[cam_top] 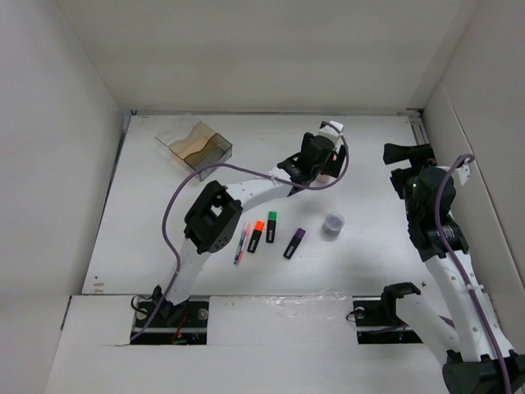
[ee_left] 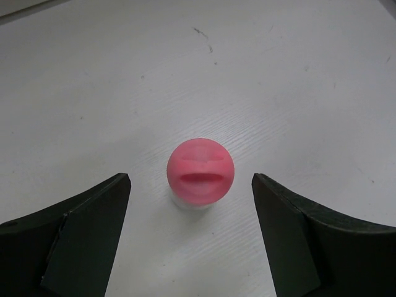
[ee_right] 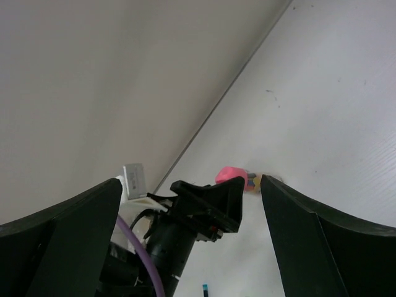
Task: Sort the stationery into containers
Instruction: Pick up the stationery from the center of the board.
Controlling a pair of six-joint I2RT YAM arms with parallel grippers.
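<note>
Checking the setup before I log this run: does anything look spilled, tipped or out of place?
Nothing is spilled or damaged. The clear box sits turned diagonally on the table, and the pink-topped bottle stands upright inside the open left tool, touching neither jaw.

The box (cam_top: pixel 197 146) sits on the tabletop (cam_top: pixel 385 238) near its far left corner. Around the middle, left to right, lie the pens (cam_top: pixel 241 244), three highlighters (cam_top: pixel 271 226) and a round pot (cam_top: pixel 333 224). Behind them the bottle (ee_left: pixel 200 172) stands between the spread fingers of the left pincer (ee_left: pixel 190 176), touching neither.
</note>
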